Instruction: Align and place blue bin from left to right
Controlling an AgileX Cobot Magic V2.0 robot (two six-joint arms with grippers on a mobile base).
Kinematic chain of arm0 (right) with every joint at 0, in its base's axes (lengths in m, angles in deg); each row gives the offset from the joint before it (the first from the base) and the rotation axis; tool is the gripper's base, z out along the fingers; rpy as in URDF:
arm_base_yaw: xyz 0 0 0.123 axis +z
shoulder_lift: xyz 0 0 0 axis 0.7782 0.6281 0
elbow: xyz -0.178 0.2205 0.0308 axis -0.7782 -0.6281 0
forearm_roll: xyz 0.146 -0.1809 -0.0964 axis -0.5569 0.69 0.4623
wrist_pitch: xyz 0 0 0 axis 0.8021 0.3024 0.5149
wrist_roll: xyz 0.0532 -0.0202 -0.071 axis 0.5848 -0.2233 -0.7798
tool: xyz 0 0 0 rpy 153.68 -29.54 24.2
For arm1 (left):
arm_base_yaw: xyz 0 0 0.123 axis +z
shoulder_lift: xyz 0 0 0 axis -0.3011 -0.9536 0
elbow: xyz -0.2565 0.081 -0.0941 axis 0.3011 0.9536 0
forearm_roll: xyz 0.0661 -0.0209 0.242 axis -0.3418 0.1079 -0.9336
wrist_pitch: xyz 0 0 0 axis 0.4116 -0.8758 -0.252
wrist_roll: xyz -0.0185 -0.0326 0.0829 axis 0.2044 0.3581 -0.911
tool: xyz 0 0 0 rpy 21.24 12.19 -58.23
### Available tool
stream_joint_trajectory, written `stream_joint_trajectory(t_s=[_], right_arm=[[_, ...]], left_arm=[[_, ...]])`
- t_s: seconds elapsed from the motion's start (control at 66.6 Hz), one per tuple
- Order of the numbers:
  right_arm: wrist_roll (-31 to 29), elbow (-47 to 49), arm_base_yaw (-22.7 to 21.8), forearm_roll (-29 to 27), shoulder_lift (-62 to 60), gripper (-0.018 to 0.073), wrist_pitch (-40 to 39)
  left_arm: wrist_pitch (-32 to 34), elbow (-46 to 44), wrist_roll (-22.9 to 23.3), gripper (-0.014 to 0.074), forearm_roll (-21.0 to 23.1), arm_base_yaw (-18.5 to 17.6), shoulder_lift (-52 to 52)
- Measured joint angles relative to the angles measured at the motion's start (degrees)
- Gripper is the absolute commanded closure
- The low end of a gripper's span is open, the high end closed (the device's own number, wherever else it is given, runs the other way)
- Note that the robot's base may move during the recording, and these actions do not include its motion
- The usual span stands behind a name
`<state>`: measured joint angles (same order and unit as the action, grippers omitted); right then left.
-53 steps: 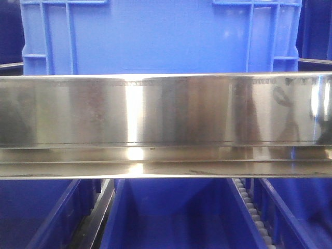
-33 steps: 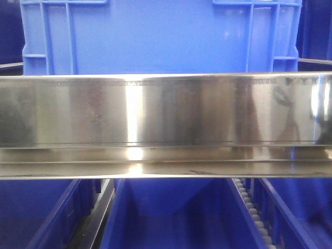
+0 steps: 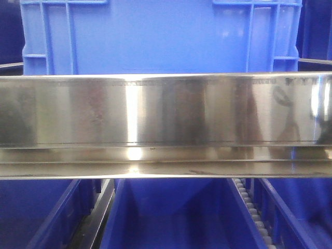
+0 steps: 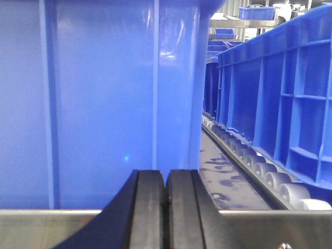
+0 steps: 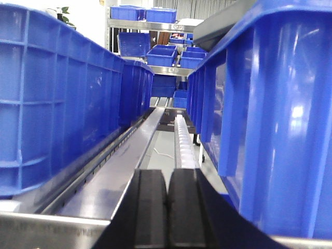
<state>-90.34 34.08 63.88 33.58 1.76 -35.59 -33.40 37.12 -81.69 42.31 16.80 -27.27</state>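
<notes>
The blue bin fills the top of the front view, standing behind a steel rail, with ribs near both corners. In the left wrist view a smooth blue bin wall stands close ahead. My left gripper is shut and empty right in front of that wall, near its right corner. My right gripper is also shut and empty. It points down a steel lane with a blue bin wall close on its right. Neither gripper shows in the front view.
A polished steel rail crosses the front view, with more blue bins and a roller strip below it. A roller track and another bin lie right of the left gripper. A bin row flanks the right gripper's left; shelves stand beyond.
</notes>
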Motion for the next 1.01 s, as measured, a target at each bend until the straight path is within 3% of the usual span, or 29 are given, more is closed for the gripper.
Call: stream_joint_trajectory(t_s=[0.24, 0.345, 0.525, 0.736, 0.886, 1.006], right_arm=[[0.0, 0.4, 0.0, 0.0, 0.0, 0.0639, -8.7], [0.0, 4.7, 0.0, 0.0, -0.1, 0.0639, -5.8], [0.0, 16.7, 0.0, 0.0, 0.4, 0.0639, 5.6], [0.0, 29.6, 0.0, 0.0, 8.8, 0.0639, 18.3], [0.0, 36.7, 0.0, 0.0, 16.1, 0.0639, 21.6], [0.0, 39.3, 0.0, 0.0, 19.5, 0.0639, 21.6]], left_arm=[[6.0, -0.9, 0.0, 0.0707, 2.4, 0.0, 0.0], [-0.8, -7.3, 0.0, 0.0707, 2.8, 0.0, 0.1], [-15.4, -21.6, -0.3, 0.0707, 2.8, 0.0, -1.3], [-22.7, -34.7, -3.7, 0.0707, 2.9, 0.0, -11.5], [-29.4, -43.3, -4.1, 0.0707, 3.1, 0.0, -20.6], [-28.0, -46.5, -4.4, 0.0707, 3.1, 0.0, -25.9]])
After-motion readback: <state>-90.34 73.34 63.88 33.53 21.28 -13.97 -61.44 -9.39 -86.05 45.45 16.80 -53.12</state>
